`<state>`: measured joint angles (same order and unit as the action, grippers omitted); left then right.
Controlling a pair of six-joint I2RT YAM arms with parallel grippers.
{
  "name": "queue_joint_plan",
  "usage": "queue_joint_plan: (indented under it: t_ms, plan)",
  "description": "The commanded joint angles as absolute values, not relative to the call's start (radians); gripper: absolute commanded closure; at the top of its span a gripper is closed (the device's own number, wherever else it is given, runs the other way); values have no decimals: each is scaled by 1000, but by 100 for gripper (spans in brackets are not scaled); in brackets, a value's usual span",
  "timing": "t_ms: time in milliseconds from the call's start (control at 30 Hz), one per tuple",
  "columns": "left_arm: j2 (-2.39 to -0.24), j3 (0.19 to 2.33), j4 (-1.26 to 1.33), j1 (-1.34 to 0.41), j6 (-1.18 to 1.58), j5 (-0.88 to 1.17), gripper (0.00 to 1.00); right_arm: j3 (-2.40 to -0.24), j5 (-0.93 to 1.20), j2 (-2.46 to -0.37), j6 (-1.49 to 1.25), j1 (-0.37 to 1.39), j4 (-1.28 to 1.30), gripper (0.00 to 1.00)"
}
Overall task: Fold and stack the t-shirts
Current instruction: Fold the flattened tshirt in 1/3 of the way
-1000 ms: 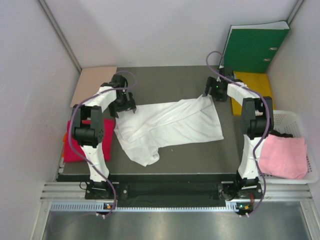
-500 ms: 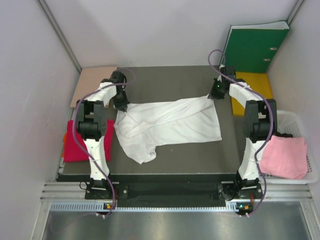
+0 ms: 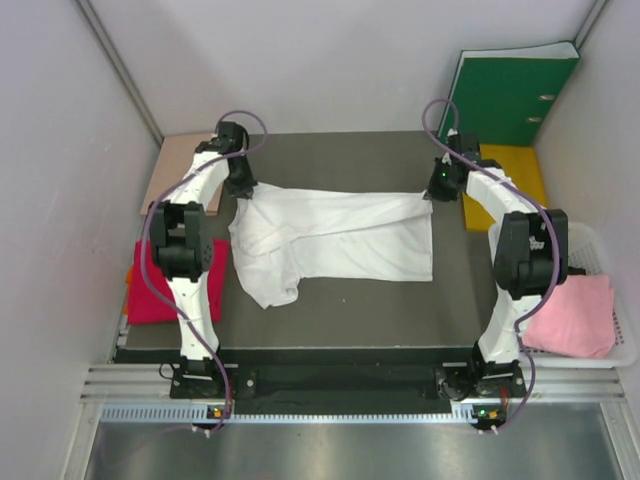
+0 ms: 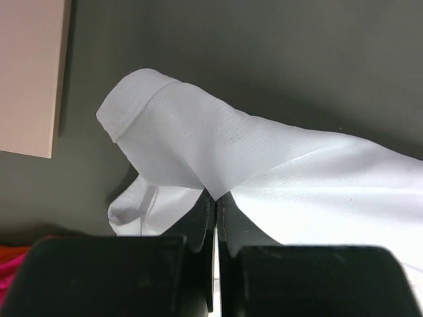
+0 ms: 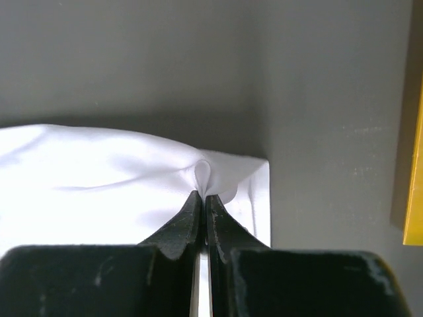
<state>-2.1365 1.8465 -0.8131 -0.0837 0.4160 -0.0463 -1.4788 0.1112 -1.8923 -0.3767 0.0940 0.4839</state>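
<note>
A white t-shirt (image 3: 330,235) lies stretched across the dark mat (image 3: 340,160), rumpled at its left end. My left gripper (image 3: 243,188) is shut on its far left corner; in the left wrist view (image 4: 216,197) the cloth (image 4: 198,145) peaks up from the closed fingertips. At the far right corner my right gripper (image 3: 430,193) is shut on a pinched fold of the same shirt (image 5: 119,178), seen at the tips (image 5: 203,195). A crimson red t-shirt (image 3: 140,290) lies on the mat's left edge. The pale pink t-shirt (image 3: 570,315) rests in a white basket (image 3: 600,245) at the right.
A tan cardboard sheet (image 3: 175,165) lies at the back left beside the mat. A green binder (image 3: 510,95) leans on the back wall at the right, with a yellow board (image 3: 515,180) below it. Grey walls close in on both sides.
Both grippers closed on the white shirt's far corners and pulled away from the near edge. The shirt's far edge is drawn out straighter between them.
</note>
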Motion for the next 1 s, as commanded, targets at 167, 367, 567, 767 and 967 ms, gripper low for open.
queue_joint_plan:
  t_ms: [167, 367, 567, 767, 967]
  plan:
    - [-2223, 2055, -830, -52, 397, -34, 59, -1456, 138, -1986, -394, 80, 477, 53]
    - [-2292, 2140, -890, -49, 376, -26, 1, -1413, 138, -1936, -426, 81, 443, 34]
    - [-2204, 1999, -799, -12, 368, -28, 3, -1393, 127, -1902, -439, 81, 437, 35]
    - [-2259, 2022, -790, 38, 356, -6, 22, -1345, 153, -1922, -501, 80, 353, 37]
    - [-2318, 2091, -795, 52, 345, 37, 24, -1347, 219, -1985, -604, 81, 226, 40]
